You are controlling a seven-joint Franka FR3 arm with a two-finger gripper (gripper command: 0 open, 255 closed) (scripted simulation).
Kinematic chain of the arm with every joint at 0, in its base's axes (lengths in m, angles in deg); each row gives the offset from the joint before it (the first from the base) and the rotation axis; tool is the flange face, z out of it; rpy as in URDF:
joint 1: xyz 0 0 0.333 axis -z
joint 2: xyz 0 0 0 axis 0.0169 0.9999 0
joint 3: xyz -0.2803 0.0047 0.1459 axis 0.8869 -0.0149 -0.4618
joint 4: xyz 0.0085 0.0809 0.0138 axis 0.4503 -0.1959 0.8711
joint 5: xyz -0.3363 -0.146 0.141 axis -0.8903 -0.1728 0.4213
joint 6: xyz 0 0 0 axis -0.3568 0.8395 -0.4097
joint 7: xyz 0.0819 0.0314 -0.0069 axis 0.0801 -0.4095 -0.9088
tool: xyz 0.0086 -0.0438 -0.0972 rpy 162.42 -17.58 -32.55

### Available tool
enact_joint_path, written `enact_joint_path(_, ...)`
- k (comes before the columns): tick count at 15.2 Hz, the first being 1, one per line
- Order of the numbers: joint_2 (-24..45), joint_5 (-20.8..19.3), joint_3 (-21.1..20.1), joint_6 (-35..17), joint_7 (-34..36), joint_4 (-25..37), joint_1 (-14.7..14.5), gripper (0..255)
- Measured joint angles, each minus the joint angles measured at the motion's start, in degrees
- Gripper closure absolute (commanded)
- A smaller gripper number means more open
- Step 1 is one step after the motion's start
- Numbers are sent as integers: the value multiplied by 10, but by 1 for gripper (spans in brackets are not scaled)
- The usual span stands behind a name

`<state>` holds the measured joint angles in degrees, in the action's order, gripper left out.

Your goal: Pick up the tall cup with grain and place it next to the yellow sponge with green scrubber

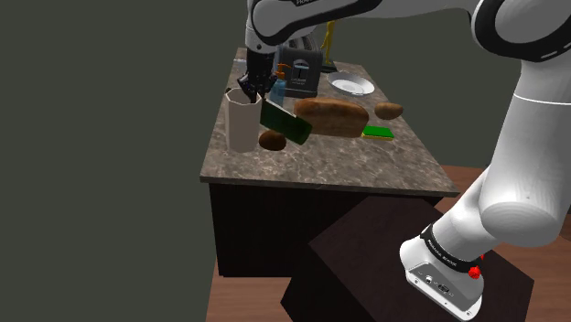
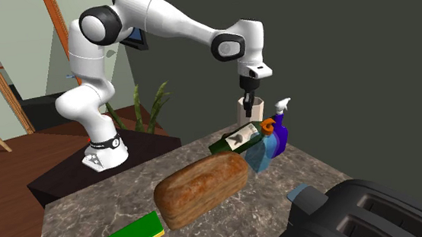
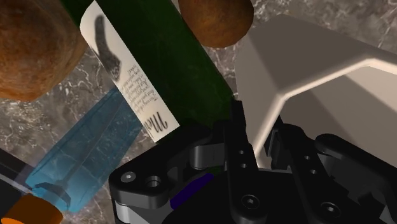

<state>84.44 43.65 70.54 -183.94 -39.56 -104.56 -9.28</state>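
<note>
The black two-finger pincer [image 1: 255, 89] hangs straight down from the white arm [image 2: 172, 21] over the rim of the tall off-white cup [image 1: 242, 121]. The cup stands upright on the mottled grey stone tabletop [image 1: 366, 160], near the corner at the shoulder view's 9 o'clock. In the wrist view the fingers [image 3: 240, 149] stand narrow, and the cup's wall fills the gap between them, so they appear clamped on the rim. In the shoulder view a dark green glass bottle with a white label [image 1: 285, 122] lies tilted at the cup's 3 o'clock, just beside it. A small brown round lump [image 1: 272, 140] sits at the cup's 4 o'clock. Farther along the 3 o'clock line lies a large brown bread loaf [image 1: 331, 116]. Past it rests the flat green-topped sponge with a yellow edge [image 1: 377, 132], well apart from the cup, with a second brown lump [image 1: 389, 111] at the sponge's 1 o'clock. A blue spray bottle with an orange collar [image 2: 277, 136] stands at the green bottle's 12 o'clock. Behind it is a black toaster [image 1: 300, 71], and a white plate [image 1: 352, 87] lies at the toaster's 3 o'clock.
</note>
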Motion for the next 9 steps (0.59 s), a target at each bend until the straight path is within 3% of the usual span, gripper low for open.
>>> enact_joint_path(9, -16, 3, -2, 62, 0, 46, -1, 255)
